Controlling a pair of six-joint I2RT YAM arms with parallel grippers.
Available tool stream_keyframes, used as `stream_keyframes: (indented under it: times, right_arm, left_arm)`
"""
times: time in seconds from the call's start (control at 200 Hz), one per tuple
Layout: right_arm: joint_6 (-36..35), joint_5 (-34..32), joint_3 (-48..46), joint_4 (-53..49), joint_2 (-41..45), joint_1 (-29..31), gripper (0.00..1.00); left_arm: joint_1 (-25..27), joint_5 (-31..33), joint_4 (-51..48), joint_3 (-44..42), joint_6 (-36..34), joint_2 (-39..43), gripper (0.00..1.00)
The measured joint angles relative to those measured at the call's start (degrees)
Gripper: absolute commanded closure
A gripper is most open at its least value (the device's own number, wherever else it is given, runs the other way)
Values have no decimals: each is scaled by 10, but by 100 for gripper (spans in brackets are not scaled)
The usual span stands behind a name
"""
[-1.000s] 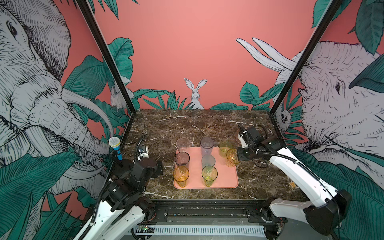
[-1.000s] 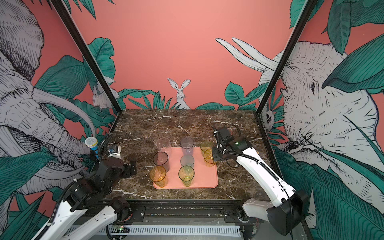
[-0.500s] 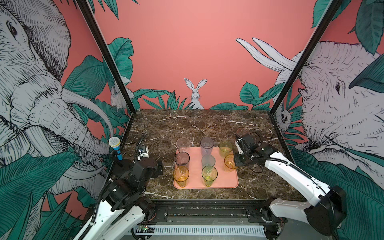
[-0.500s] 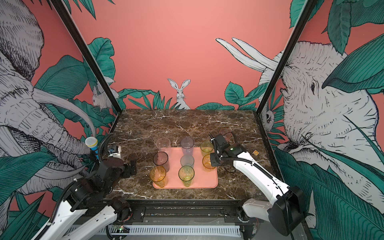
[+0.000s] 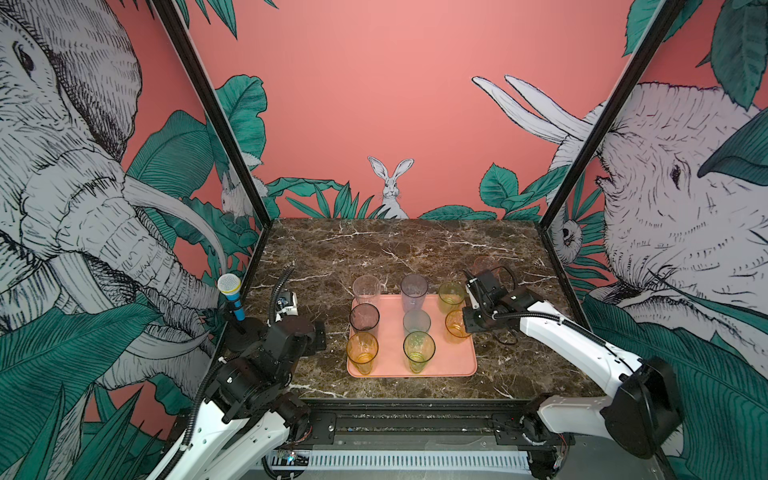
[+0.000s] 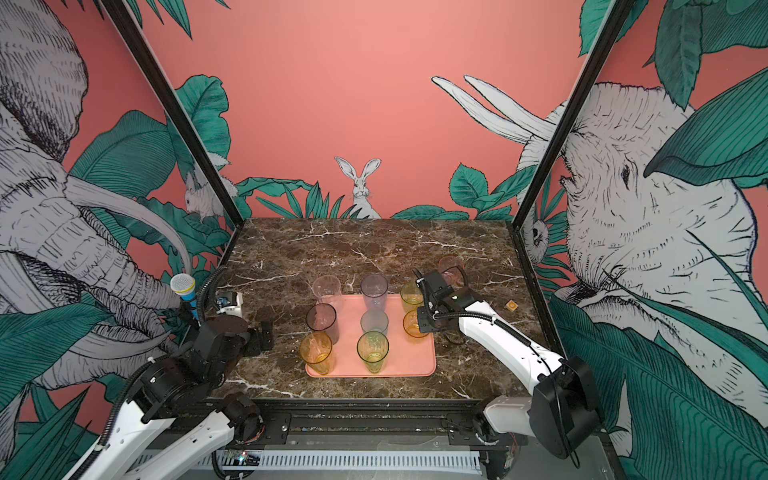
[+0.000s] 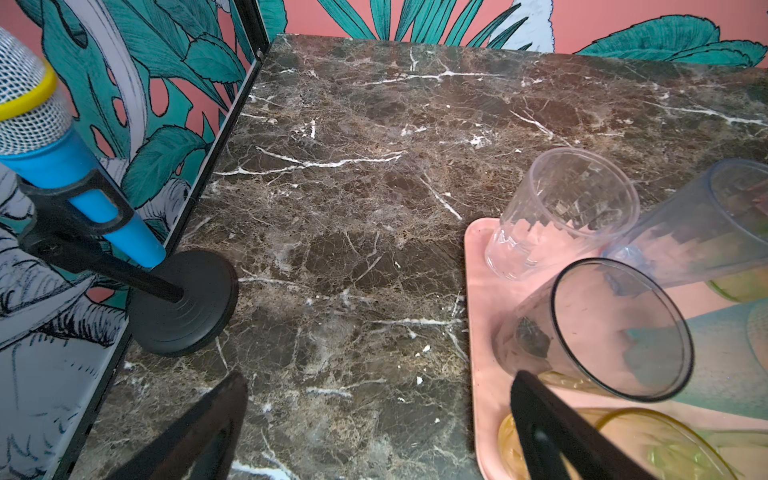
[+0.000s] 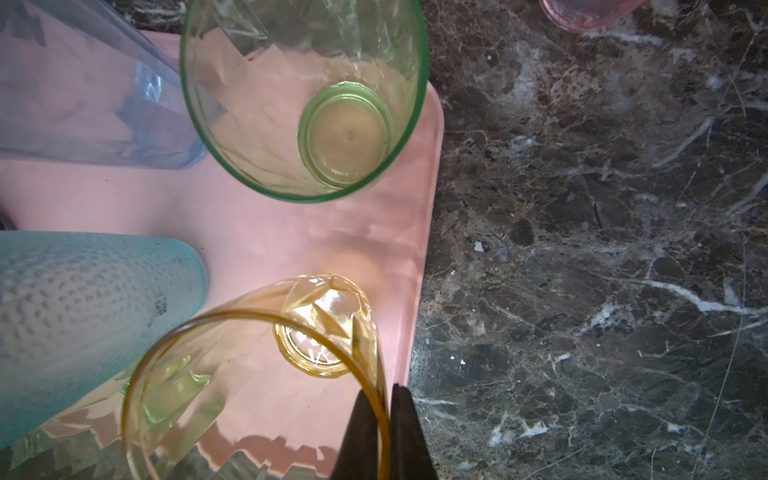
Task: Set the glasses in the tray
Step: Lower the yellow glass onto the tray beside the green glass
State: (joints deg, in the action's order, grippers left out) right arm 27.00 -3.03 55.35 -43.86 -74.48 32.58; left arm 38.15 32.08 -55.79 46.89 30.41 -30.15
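1. Overhead, in both top views, the tray (image 5: pixel 449 365) lies near the front of the marble table (image 5: pixel 374 249) with 8 glasses on it. The right gripper (image 5: pixel 465 322) is at the tray's right edge, pinching the rim of a short amber glass (image 5: pixel 456 324) in the middle of the right-hand column. The left gripper (image 5: pixel 318 334) waits just off the tray's left side, holding nothing.
2. In a top view, a pink glass (image 6: pixel 451 266) stands on the table behind the right arm, well apart from the tray: the 1 tumbler not yet placed, I judge. A small orange cube (image 6: pixel 511 306) lies near the right wall.
3. From the left wrist, the left fingers (image 7: pixel 552 432) are spread wide and empty; a smoky glass (image 7: pixel 602 328) and a clear glass (image 7: pixel 561 212) stand on the tray's near side, and a toy microphone (image 7: pixel 45 137) sits in its stand by the wall.
4. From the right wrist, the 2 black fingers (image 8: pixel 361 432) are clamped tight on the amber glass's thin wall, 1 inside and 1 outside. Its base looks set down close to the tray's rim (image 8: pixel 419 257), beside a green glass (image 8: pixel 307 99) and a frosted teal glass (image 8: pixel 83 307).
5. Risk, as I judge it: a crooked lift-off could drag the inner finger on the rim and tip the glass over the low edge or into its neighbours. Swinging back for the pink one, the arm could knock it.
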Motion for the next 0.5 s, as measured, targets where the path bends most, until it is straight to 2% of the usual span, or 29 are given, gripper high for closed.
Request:
stream_keyframes:
  times: [0.5]
  right_arm:
    - [3, -5, -9, 19, -20, 0, 100]
  left_arm:
    - [0, 0, 0, 0, 0, 0, 1]
